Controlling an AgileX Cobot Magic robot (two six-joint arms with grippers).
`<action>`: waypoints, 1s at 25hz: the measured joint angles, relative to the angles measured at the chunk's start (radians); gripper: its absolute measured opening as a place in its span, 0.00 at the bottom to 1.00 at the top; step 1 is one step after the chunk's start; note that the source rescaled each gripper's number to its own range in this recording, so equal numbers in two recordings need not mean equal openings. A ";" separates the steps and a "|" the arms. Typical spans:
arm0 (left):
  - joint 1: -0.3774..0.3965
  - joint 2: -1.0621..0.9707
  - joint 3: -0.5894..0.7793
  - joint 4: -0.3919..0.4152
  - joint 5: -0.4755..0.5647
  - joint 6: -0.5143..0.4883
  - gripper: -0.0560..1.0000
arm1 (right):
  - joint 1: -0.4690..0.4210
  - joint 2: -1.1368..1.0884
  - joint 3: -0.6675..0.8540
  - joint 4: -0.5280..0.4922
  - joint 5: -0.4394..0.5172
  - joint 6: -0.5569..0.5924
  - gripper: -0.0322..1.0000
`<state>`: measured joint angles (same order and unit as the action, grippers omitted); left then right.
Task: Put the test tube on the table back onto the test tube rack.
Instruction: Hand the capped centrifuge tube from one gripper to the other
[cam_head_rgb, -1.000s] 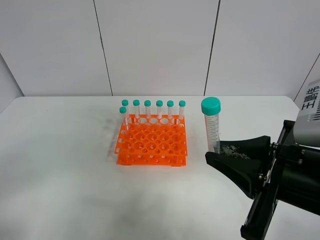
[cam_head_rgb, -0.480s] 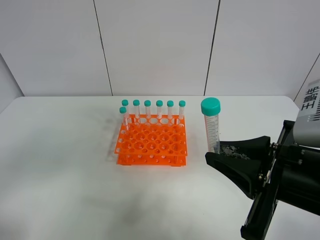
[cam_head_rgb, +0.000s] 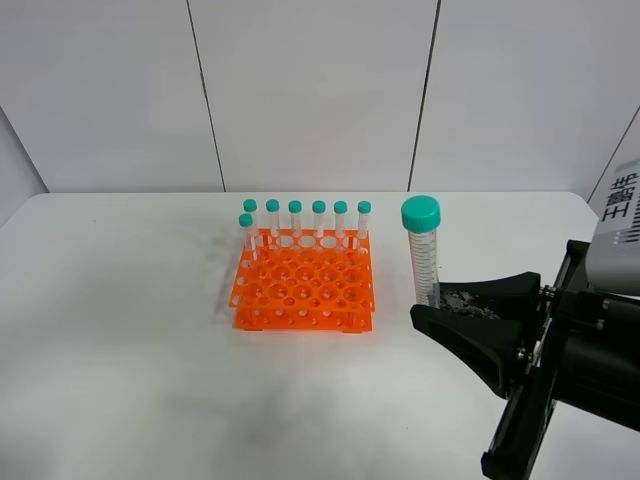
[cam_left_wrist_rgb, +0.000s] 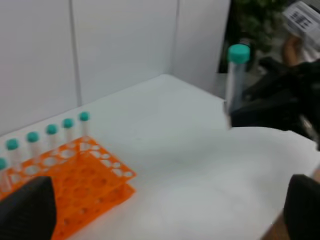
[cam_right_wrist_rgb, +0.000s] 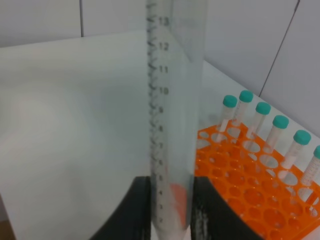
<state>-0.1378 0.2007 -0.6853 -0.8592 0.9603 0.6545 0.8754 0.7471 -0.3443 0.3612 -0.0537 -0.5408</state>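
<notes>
Behind: wall (cam_head_rgb: 310, 90) of pale grey panels, thin dark vertical seams (cam_head_rgb: 205, 95). Light even and soft. White matte desk (cam_head_rgb: 120, 330) runs to it. Left wrist view: dark greenish blur (cam_left_wrist_rgb: 250, 20) beyond panel edge.

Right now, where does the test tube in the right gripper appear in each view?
Exterior high: test tube upright, right of centre, held low by the right gripper.
Left wrist: blurred, upright, well apart from the rack.
Right wrist: close up, filling the middle.
Shared landmark: the orange test tube rack.
</notes>
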 joint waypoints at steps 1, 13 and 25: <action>-0.003 0.012 0.000 -0.008 0.002 0.006 1.00 | 0.000 0.000 0.000 -0.001 0.000 0.000 0.05; -0.043 0.173 0.000 -0.126 -0.027 0.110 1.00 | 0.000 0.000 0.000 -0.001 0.001 0.000 0.05; -0.044 0.486 0.000 -0.613 -0.003 0.605 1.00 | 0.000 0.000 0.000 -0.003 0.002 0.000 0.05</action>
<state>-0.1818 0.6864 -0.6853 -1.4726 0.9573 1.2591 0.8754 0.7471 -0.3443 0.3581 -0.0518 -0.5408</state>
